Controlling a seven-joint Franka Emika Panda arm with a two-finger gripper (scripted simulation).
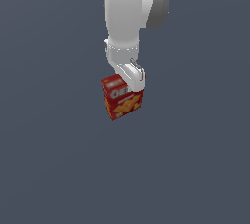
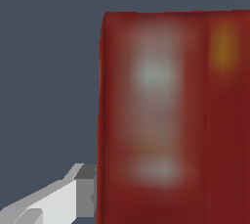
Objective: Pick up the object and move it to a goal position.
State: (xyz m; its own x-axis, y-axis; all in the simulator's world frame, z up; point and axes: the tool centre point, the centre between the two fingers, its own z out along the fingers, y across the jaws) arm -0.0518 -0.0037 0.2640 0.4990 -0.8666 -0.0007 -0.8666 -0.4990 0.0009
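One finger (image 2: 78, 196) visible, pressed flat against the side of the cracker box (image 1: 121, 99); opposite finger hidden. Box between the jaws, upright, just under the gripper (image 1: 131, 82), gripper apparently clamped on it near the top edge. Best kept squeezed firmly, wrist level, carried slowly toward the goal; no goal marker visible, and slip likely if tilted.
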